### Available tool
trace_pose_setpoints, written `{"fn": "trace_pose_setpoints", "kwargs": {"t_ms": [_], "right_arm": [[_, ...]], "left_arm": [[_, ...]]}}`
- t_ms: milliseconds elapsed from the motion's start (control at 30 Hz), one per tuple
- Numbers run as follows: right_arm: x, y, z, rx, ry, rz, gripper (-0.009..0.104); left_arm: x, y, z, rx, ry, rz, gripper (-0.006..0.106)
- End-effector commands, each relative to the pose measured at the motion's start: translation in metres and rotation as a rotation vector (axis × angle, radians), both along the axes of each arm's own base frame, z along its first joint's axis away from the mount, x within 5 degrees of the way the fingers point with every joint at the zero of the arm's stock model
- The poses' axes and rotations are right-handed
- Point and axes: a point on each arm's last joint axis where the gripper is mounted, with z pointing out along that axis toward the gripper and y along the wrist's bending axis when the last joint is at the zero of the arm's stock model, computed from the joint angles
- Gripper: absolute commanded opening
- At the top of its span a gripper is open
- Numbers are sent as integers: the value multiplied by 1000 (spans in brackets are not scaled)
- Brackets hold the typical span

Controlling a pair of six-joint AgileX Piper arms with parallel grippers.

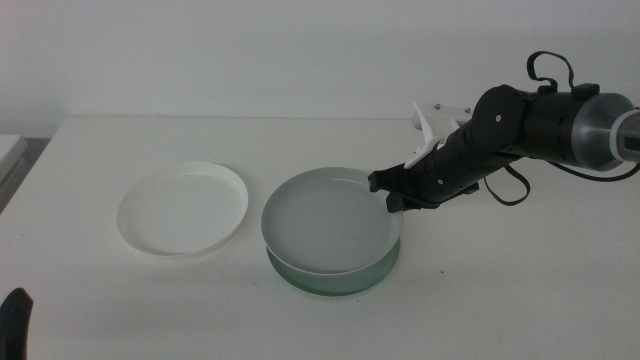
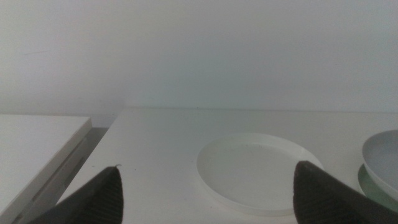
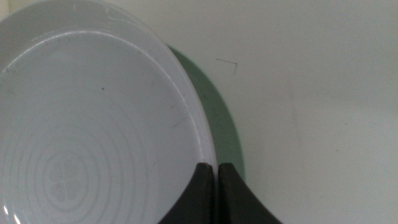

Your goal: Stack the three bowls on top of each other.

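Looking from the near edge of the table (image 1: 330, 320), you find the left gripper (image 1: 14, 322) waiting at the bottom corner, well apart from the mint green bowl (image 1: 372, 275) that serves as your landmark. Its own wrist view shows the two dark jaws spread wide with nothing between them, so it is released.

Next comes the mint green bowl itself, sitting flat on the table and mostly covered; only a crescent of its rim shows on the near side. Resting over it is the grey bowl (image 1: 325, 222), roughly level but shifted toward the far side, with the green rim showing along its near side. In the right wrist view you see the grey bowl (image 3: 93, 124) overlapping the green one (image 3: 217, 118), offset so the green shows as a curved band beside it.

The right gripper (image 1: 392, 197) is at the far right edge of the grey bowl, just above the green bowl's rim. Its jaws are pinched together on the grey rim, grasping it.

The white bowl (image 1: 183, 208) lies flat on the table, beside the green bowl on the left arm's side, apart from it and not touching.
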Motion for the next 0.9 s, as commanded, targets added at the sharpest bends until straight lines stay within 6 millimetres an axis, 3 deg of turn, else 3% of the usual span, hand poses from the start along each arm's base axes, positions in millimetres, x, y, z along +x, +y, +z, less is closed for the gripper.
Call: {"fn": "trace_pose_setpoints", "kwargs": {"t_ms": [0, 233, 367, 467, 600, 700, 767, 867], "right_arm": [[1, -1, -3, -13, -5, 1, -2], [1, 0, -10, -19, 12, 2, -2], [1, 0, -11, -20, 14, 2, 7], [2, 0, -10, -19, 12, 2, 24], [2, 0, -7, -23, -8, 22, 57], [3, -1, 16, -20, -35, 46, 74], [1, -4, 45, -30, -78, 76, 84], [-12, -9, 97, -52, -184, 179, 88]], "left_arm": [[0, 0, 1, -9, -13, 3, 94], [0, 0, 1, -9, -13, 3, 94], [0, 0, 1, -9, -13, 3, 94], [0, 0, 1, -9, -13, 3, 94], [0, 0, 1, -9, -13, 3, 94], [0, 0, 1, -9, -13, 3, 94], [0, 0, 1, -9, -13, 3, 94], [0, 0, 1, -9, -13, 3, 94]]}}
